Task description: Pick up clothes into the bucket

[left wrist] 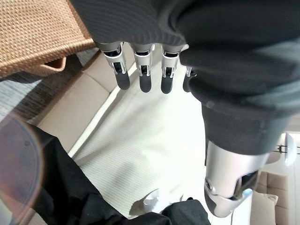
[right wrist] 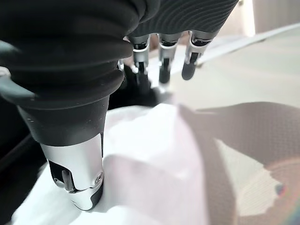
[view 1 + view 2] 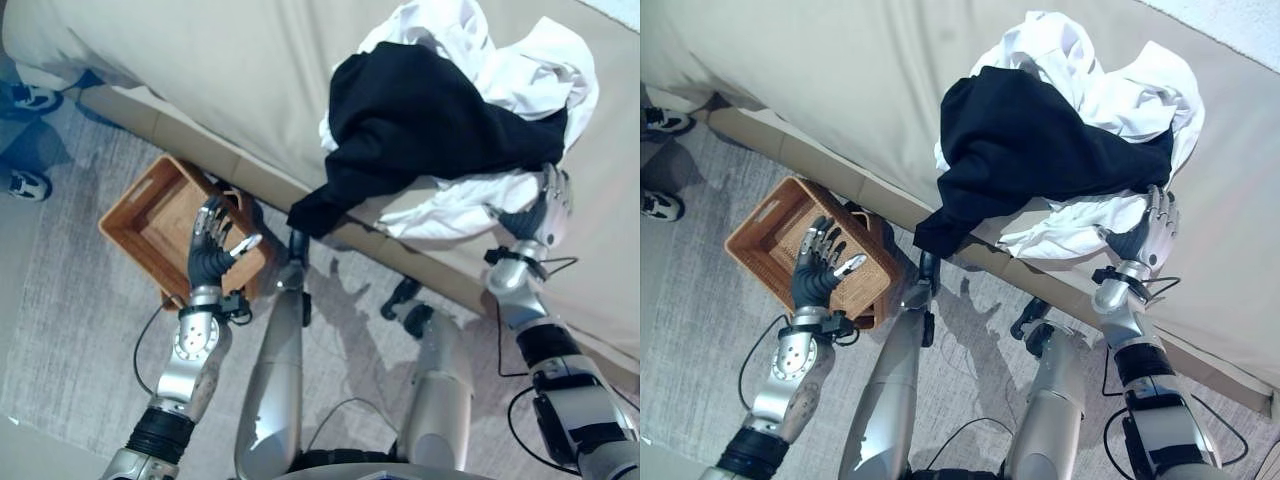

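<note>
A wide beige bed (image 3: 200,60) runs across a grey carpeted floor (image 3: 60,320), and from the left eye view a heap of clothes sits near its edge: a black garment (image 3: 430,120) draped over a white garment (image 3: 520,70), one dark sleeve trailing over the side. The right hand (image 3: 540,215) lies against the near edge of the white cloth, fingers relaxed and holding nothing as far as I can judge. The left hand (image 3: 212,245) hovers over the woven basket (image 3: 140,215) on the floor, fingers spread, empty. A person's shoes (image 3: 25,100) stand at the far left.

The right eye view shows the same, with the basket's near wall plainer.

The left wrist view adds the basket's weave close beside straight fingers (image 1: 143,75), and dark cloth low down.

The right wrist view shows what the head cameras cannot: the fingers (image 2: 161,63) reach over the white cloth with the thumb planted in it, not yet closed. I would gather a deep fold before closing, so both garments come away together.
</note>
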